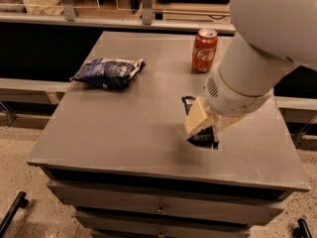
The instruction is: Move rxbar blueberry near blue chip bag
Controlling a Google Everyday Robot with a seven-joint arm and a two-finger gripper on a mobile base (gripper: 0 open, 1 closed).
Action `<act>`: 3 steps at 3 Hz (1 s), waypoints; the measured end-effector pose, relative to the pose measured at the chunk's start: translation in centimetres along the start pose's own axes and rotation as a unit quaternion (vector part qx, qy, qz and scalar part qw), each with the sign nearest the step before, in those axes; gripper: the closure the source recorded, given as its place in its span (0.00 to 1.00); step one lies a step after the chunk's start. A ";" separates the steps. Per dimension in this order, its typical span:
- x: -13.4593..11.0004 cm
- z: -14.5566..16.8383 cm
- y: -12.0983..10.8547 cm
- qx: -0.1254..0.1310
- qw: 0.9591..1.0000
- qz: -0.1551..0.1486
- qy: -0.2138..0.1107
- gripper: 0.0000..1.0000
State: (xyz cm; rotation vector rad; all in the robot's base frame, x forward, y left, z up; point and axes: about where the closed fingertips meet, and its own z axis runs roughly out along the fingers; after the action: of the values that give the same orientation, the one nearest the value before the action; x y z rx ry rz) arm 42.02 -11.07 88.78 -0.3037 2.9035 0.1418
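Held above the right half of the one grey table [124, 128], the single rxbar blueberry [204, 141] is mostly hidden by the gripper [202, 130], with dark ends showing on either side. The gripper has hold of the bar and has lifted it off the table. One blue chip bag [109, 72] lies far left, well apart from the bar. One red cola can [204, 50] stands upright behind the gripper.

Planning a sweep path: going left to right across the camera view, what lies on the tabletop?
blue chip bag → gripper, holding the rxbar blueberry above the table. The Coke can behind overlaps them, so it is left out.
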 end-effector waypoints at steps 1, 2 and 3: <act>-2.9 -2.1 1.6 -0.025 0.998 -0.037 -0.044 1.00; -7.6 -2.8 5.3 -0.040 0.994 -0.078 -0.063 1.00; -12.3 -2.7 10.5 -0.047 0.989 -0.119 -0.073 1.00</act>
State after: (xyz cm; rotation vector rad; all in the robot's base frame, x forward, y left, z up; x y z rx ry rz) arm 50.99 1.22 94.98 -0.6248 2.6957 0.2517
